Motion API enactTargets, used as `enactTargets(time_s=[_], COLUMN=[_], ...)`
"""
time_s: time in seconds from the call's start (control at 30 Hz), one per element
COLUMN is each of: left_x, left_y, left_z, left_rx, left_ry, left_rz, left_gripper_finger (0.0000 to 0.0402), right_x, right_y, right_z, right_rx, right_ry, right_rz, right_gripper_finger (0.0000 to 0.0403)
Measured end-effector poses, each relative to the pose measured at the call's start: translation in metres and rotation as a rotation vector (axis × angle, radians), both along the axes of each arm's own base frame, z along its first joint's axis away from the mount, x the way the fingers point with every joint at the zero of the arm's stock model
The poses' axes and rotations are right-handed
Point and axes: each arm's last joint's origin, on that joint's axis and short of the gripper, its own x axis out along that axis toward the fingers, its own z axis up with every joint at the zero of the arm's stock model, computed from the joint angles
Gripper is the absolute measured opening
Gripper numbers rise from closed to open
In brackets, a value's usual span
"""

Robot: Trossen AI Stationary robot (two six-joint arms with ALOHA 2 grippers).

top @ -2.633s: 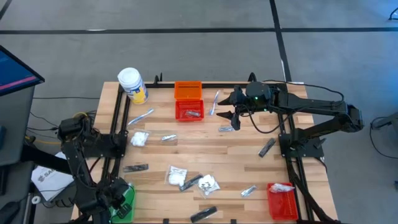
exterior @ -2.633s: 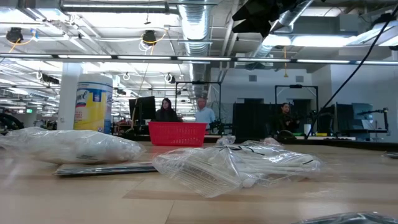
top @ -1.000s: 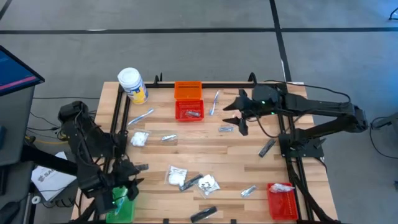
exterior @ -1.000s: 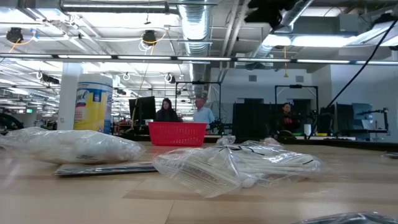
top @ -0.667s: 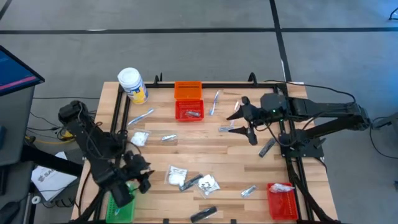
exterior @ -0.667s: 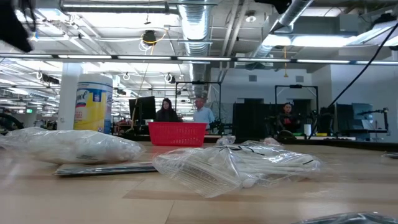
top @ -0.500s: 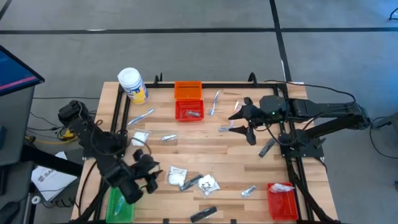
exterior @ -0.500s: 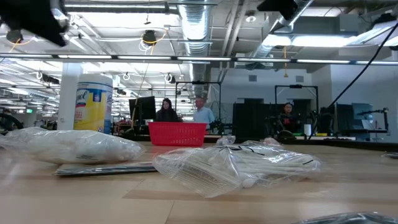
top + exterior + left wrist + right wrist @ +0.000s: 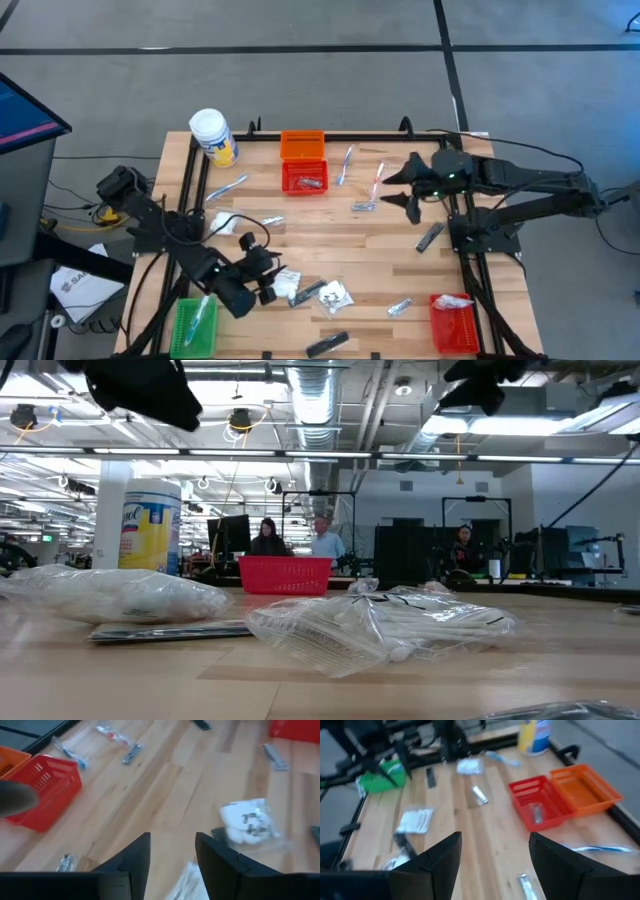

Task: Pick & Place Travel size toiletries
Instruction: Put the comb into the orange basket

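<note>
Showing both arms raised above the pale wooden slatted table (image 9: 340,235), with the toiletries scattered across it. The left gripper (image 9: 268,283) hangs over the near-left part of the table, just beside a white packet in clear wrap (image 9: 287,283); in the left wrist view its two dark fingers (image 9: 134,857) stand apart with wood and part of a white packet between them, grasping nothing. The right gripper (image 9: 408,186) hovers near the far-right edge, its jaws likewise spread and empty in the right wrist view, where its fingers (image 9: 440,857) frame the table.

Toiletries on the table: a second white packet (image 9: 224,222) at the left; a silver-grey foil sachet (image 9: 272,222) beside it; another white packet with dark print (image 9: 335,295) near the middle front, touching a dark slim tube (image 9: 308,293); a further dark tube (image 9: 327,344) at the front edge; a foil sachet (image 9: 400,307) toward the right; a dark tube (image 9: 430,237) near the right rail; a small sachet (image 9: 364,207) and thin clear sticks (image 9: 347,163) close to the right gripper.

A red mesh basket (image 9: 304,177) at the far centre holds one grey item, and an orange basket (image 9: 302,145) touches it behind. A green basket (image 9: 195,325) at the near-left corner holds a toothbrush and a second red basket (image 9: 452,322) at the near-right corner holds a packet. A white jar with yellow label (image 9: 214,137) stands at the far-left corner.
</note>
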Motion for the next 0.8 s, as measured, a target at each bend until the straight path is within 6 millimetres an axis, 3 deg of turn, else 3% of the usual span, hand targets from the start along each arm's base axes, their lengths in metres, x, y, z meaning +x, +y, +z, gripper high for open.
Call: enactTargets(time_s=[0.23, 0.37, 0.8], left_x=[0.019, 0.026, 0.053], left_y=[-0.002, -0.002, -0.021], left_z=[-0.033, -0.043, -0.027], left_rx=[0.048, 0.038, -0.078], left_ry=[0.069, 0.094, -0.036], left_rz=[0.032, 0.026, -0.316], left_gripper_finger=[0.0148, 0.0147, 0.0122], right_x=[-0.034, -0.041, -0.038], right_y=[-0.005, -0.002, 0.0], right_z=[0.0, 0.002, 0.007], right_rx=[-0.008, -0.033, -0.085], right_ry=[-0.125, -0.173, -0.243], right_rz=[-0.062, -0.042, -0.006], right_gripper_finger=[0.0224, 0.0224, 0.0224])
